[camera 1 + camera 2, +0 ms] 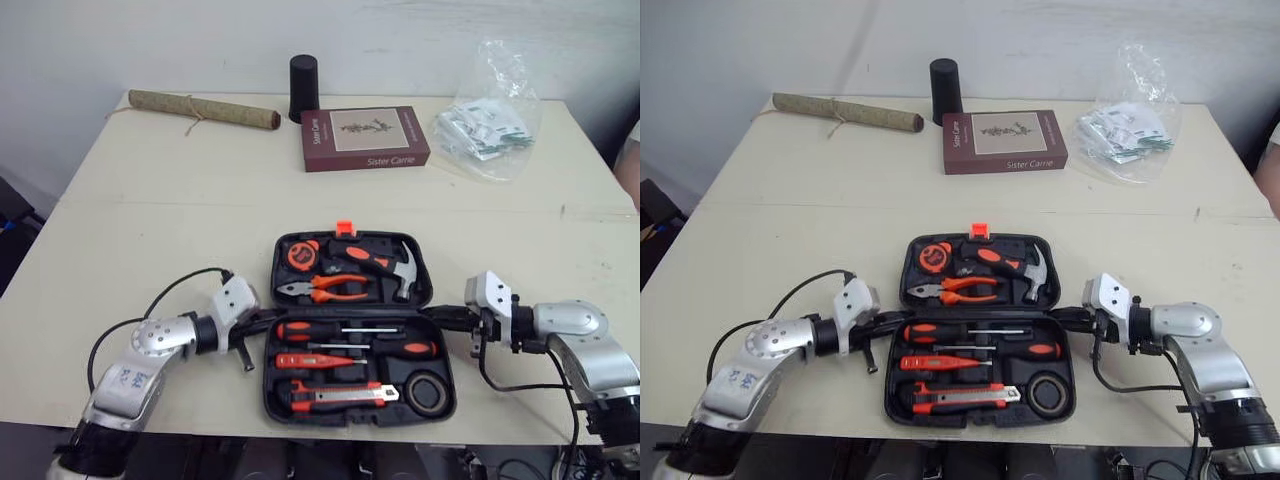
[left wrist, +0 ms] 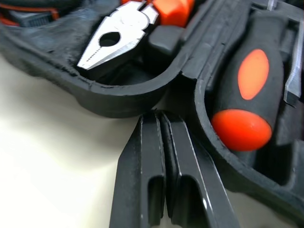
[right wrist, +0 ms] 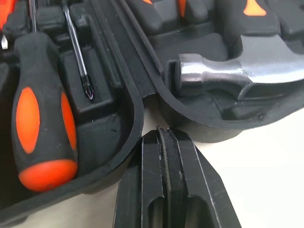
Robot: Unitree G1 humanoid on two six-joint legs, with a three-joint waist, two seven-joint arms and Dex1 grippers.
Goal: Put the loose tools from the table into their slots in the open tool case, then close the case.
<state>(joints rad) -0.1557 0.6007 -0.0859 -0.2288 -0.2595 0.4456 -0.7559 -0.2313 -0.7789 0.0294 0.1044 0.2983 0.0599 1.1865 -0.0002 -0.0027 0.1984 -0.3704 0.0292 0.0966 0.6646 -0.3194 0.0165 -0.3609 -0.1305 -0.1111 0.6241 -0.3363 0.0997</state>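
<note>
At the near edge of the desk (image 1: 150,220), the tool case (image 1: 350,310) is lying open and flat. Its 2 halves are sitting one beyond the other from the robot, and the hinge line is running left to right. The left gripper (image 2: 160,118) is sitting at the left end of that hinge and the right gripper (image 3: 164,133) at the right end, both pointing inward along it. Each pair of fingers (image 2: 147,161) is pressing together and pinching nothing, with the tips just beside the notch where the halves meet.

The far half is carrying the pliers (image 1: 325,289), hammer (image 1: 398,270) and tape measure (image 1: 299,256), and is reaching away from the robot to an orange latch (image 1: 345,228). The near half is holding the screwdrivers (image 1: 305,329), utility knife (image 1: 335,396) and tape roll (image 1: 427,390). Every slot in view is looking filled, so the sorting seems finished and closing is what remains.

That move is turning on the hinge. The far half is needing to swing up and toward the robot, and both arms are standing equally near, neither yet under its outer edge.
</note>
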